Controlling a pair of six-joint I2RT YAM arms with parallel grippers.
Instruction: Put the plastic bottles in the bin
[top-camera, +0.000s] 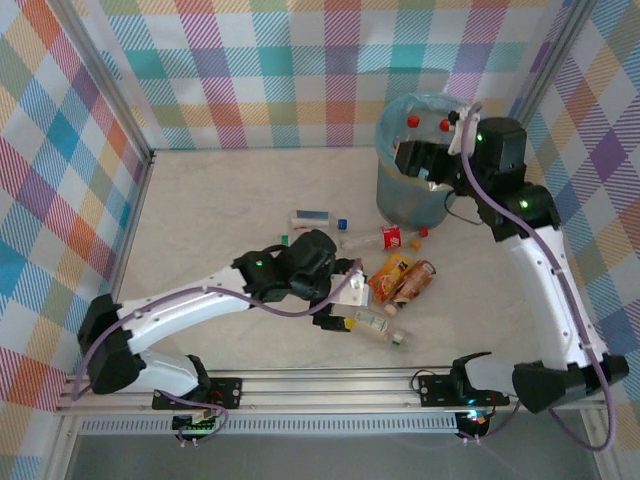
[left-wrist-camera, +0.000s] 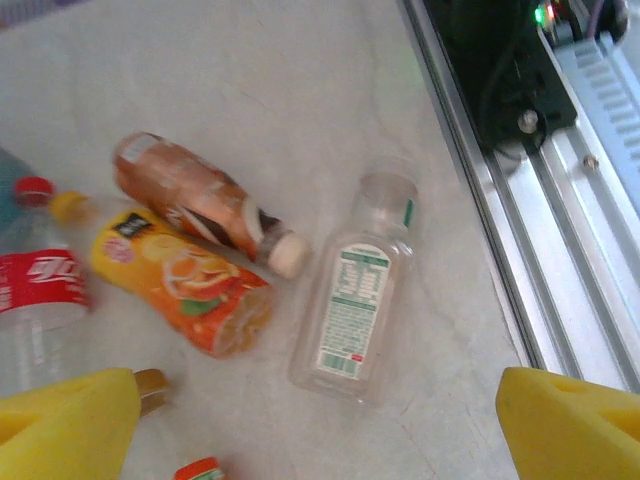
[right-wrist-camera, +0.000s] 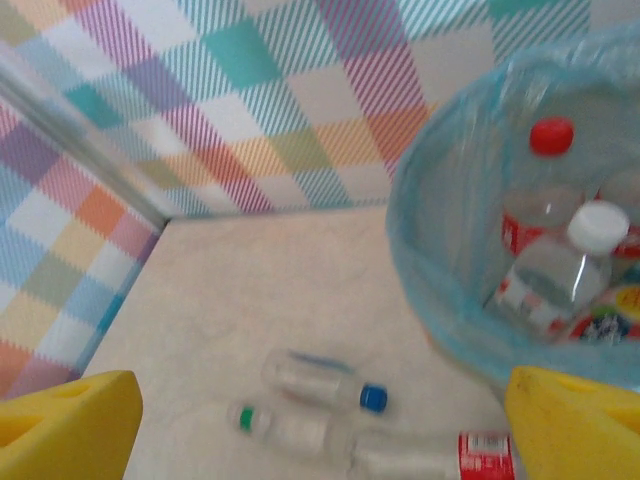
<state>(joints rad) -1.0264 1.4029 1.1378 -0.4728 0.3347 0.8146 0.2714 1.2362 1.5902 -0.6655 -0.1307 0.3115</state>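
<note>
Several plastic bottles lie on the table: a clear green-labelled bottle (left-wrist-camera: 358, 300) (top-camera: 375, 322), an orange one (left-wrist-camera: 180, 280) (top-camera: 388, 277), a brown one (left-wrist-camera: 200, 200) (top-camera: 415, 282) and a red-labelled one (left-wrist-camera: 40, 285) (top-camera: 385, 238). My left gripper (left-wrist-camera: 320, 440) (top-camera: 345, 300) hangs open just short of the clear bottle's base, holding nothing. My right gripper (right-wrist-camera: 320, 440) (top-camera: 422, 160) is open and empty at the bin (top-camera: 405, 205) (right-wrist-camera: 450, 300), which holds a red-capped bottle (right-wrist-camera: 551, 136) and a white-capped one (right-wrist-camera: 598, 225). A blue-capped bottle (right-wrist-camera: 320, 380) (top-camera: 315, 217) and a green-capped one (right-wrist-camera: 280, 428) lie left of the bin.
The metal rail (left-wrist-camera: 540, 250) (top-camera: 330, 385) runs along the table's near edge, close to the clear bottle. Checked walls (top-camera: 300, 70) close in the back and sides. Bare table (top-camera: 210, 200) stretches left of the bottles. The orange bottle's yellow cap (left-wrist-camera: 68, 205) lies beside the red-labelled bottle.
</note>
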